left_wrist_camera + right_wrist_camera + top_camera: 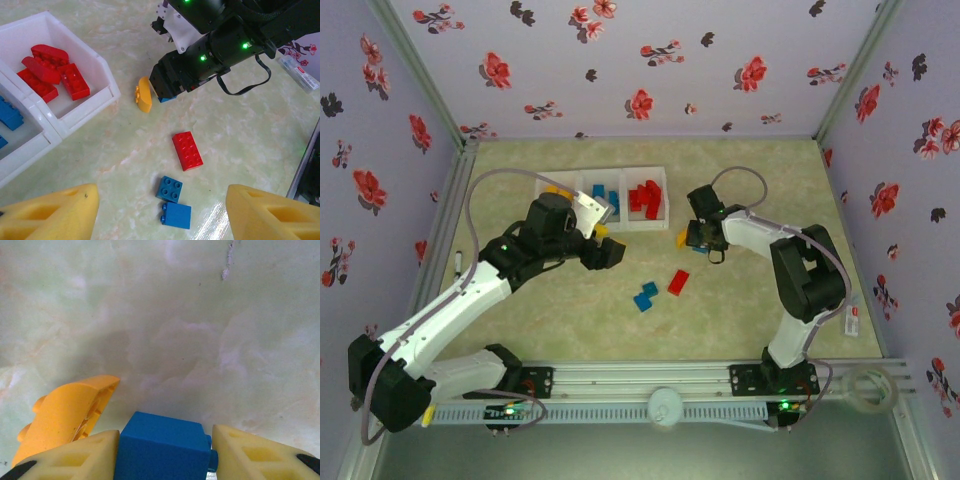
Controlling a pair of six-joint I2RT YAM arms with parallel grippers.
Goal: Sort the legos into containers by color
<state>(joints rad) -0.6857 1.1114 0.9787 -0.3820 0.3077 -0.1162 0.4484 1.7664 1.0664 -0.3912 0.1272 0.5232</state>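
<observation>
Right tool (165, 442) closing on blue brick (160, 452) just beside yellow brick (65, 410): lift vertically, sparing that brick; left tool (160, 215) released.

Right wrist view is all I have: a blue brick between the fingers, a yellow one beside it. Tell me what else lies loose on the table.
Observer: A red brick lies flat on the table, touching nothing.
Operator: Go on. Report any more blue.
Observer: Two blue bricks lie touching each other, near the red one.
Operator: Now give me the left hand.
Observer: The left hand is open and holds nothing.
</observation>
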